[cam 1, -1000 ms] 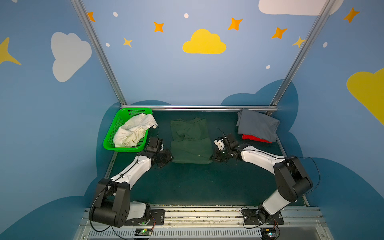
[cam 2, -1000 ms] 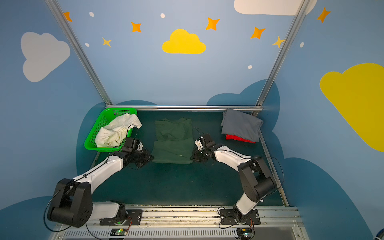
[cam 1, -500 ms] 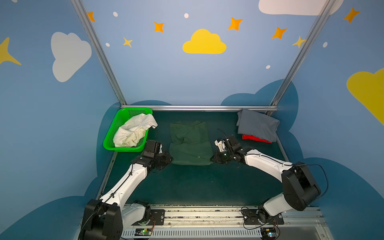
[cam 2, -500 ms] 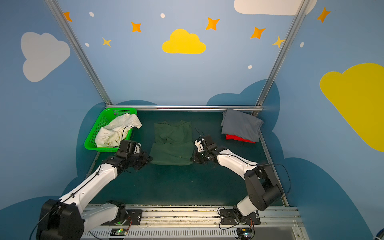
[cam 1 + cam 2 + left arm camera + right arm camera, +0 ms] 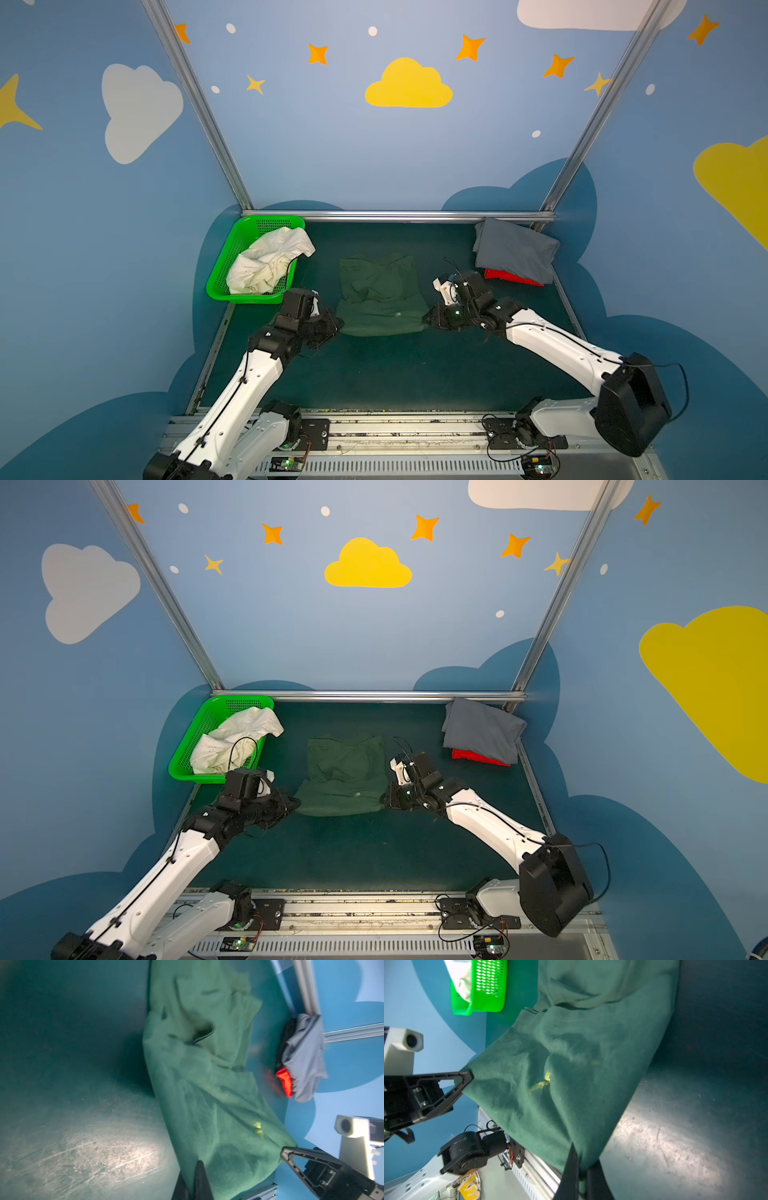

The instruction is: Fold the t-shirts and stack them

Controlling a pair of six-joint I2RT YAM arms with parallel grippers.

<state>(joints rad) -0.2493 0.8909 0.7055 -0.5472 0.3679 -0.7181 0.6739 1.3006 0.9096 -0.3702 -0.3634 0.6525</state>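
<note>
Dark green t-shirt (image 5: 380, 299) lies in the middle of the tabletop, partly folded, with its near hem caught at both corners. The left pincer (image 5: 332, 326) is clamped on the left corner and the right pincer (image 5: 428, 320) on the right one. The wrist views show that edge stretched between them and lifted off the tabletop. Over the last second both arms have drawn back toward the front edge, and the shirt has slid that way with them. I judge this a straightening pull, so the next fold is not yet made. At the back right corner the grey t-shirt (image 5: 515, 249) rests folded on the red t-shirt (image 5: 513, 277). The cream-white t-shirt (image 5: 270, 262) sits crumpled in the basket (image 5: 220, 282) at the back left.
</note>
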